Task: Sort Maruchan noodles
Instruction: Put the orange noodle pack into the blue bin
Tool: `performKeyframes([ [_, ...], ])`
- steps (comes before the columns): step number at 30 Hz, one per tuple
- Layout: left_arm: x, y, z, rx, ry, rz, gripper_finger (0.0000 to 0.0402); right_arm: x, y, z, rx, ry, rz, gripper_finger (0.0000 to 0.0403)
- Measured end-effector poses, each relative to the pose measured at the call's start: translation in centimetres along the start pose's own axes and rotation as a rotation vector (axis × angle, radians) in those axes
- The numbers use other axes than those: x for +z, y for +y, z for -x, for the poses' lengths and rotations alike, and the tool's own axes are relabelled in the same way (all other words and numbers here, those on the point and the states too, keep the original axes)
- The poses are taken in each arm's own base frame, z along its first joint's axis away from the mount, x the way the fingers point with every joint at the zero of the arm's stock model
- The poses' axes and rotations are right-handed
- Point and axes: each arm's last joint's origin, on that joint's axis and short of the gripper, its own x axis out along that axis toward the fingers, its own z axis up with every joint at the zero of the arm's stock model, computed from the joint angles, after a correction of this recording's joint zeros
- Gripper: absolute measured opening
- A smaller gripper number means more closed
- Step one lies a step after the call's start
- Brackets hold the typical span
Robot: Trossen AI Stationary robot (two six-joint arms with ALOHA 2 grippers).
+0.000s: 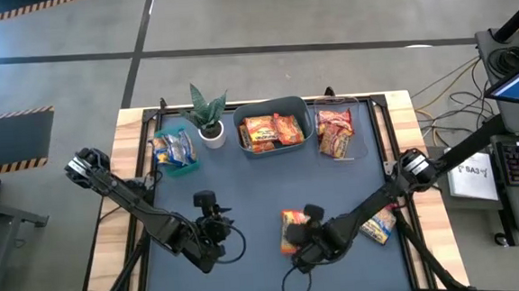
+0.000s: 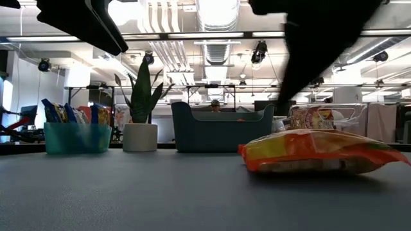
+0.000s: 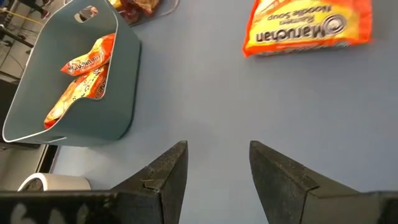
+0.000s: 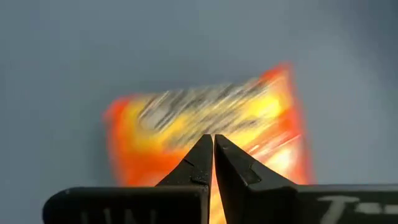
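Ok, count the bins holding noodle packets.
2: a grey-blue tub right of the potted plant, and a clear bin right of the tub. None seems hidden.

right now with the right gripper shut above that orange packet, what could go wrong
1. The right gripper is shut above the orange packet; if it comes down like that, it may push the packet instead of gripping it.
2. Another packet lies beside the right arm; a swing might knock it off the table.
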Motion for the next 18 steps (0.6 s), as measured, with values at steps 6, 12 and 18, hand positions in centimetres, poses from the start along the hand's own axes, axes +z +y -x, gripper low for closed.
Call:
performKeyframes([
  [6, 0.1, 0.0, 0.0, -0.002, -0.006, 0.006, 0.0155, 2.5, -3.0, 1.8, -0.042, 0.003, -0.178, 0.0008],
  [12, 0.5, -0.3, 0.0, -0.023, -0.037, 0.008, 0.0155, 2.0, -5.8, 3.5, 0.022, 0.311, -0.381, 0.0008],
  [18, 0.8, -0.5, 0.0, -0.055, -0.052, -0.003, 0.0155, -0.4, -5.2, 2.0, -0.022, 0.358, -0.393, 0.0008],
])
